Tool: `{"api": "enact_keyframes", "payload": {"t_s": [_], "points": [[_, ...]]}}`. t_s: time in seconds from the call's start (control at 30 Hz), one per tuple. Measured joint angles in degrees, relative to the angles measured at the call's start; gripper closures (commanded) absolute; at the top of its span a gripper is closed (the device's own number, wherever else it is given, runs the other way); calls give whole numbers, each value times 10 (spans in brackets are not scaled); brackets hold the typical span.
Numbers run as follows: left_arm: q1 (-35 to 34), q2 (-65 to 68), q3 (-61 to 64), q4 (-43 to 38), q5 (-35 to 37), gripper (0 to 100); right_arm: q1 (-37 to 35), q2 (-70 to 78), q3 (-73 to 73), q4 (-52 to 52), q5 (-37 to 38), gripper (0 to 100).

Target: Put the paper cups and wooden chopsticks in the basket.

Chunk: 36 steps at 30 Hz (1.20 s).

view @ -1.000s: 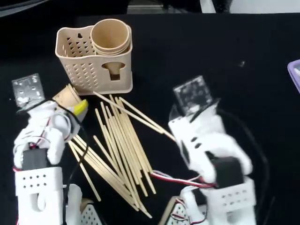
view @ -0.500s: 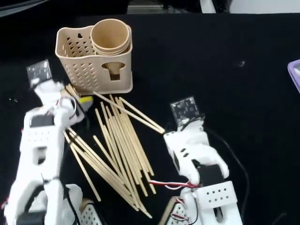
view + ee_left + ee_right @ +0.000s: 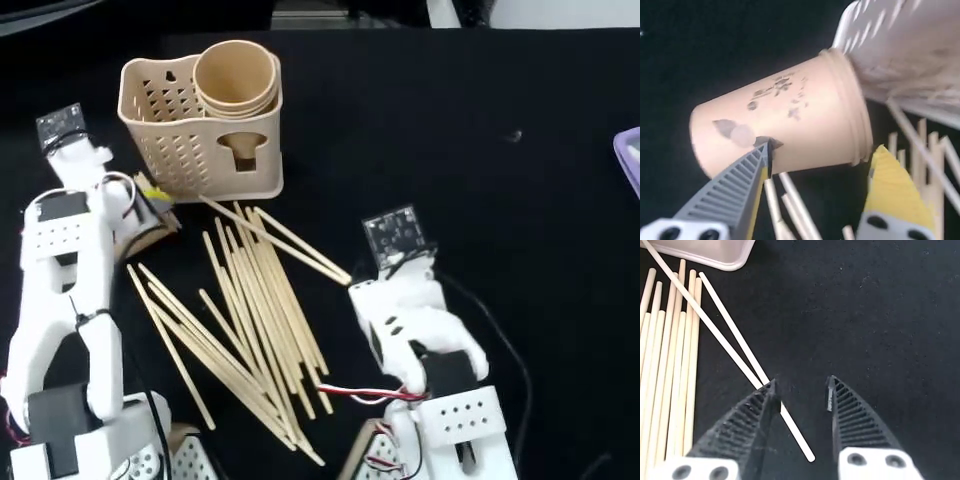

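Black cloth covers the table in the high view. The basket stands well ahead of both arms, with stacked paper cups already in it. The left gripper sits just short of the basket's near wall, over a loose cup lying on its side. The chopsticks fan out between the arms, and the right gripper is at the near ends of two that angle away from the pile.

From the left wrist, the left gripper is spread wide and grips nothing. Its grey finger meets the loose cup at mid-wall, while its yellow finger sits just past the rim. A squeeze from here would likely press along the cup's length. That could crumple the paper or send the cup rolling against the basket just beyond. Chopsticks lying beside the cup could be dragged along.

From the right wrist, the right gripper is also released, straddling the tip of one stray stick. Pinching so near the end, I judge, risks the thin stick pivoting or slipping out. Its far end could then sweep into the bundle beside the fingers.
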Motion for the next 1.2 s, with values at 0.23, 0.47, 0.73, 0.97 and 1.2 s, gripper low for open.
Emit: {"api": "enact_keyframes", "payload": {"t_s": [0.23,0.47,0.73,0.97,1.2], "points": [[-56,3,-31,67,-105,730,0,0,0,0,0,839],[-127,3,-90,137,-236,733,0,0,0,0,0,839],[-164,5,-180,208,-294,728,0,0,0,0,0,838],[-101,10,-165,178,-269,728,0,0,0,0,0,838],[-89,11,-83,70,-267,730,0,0,0,0,0,837]]}}
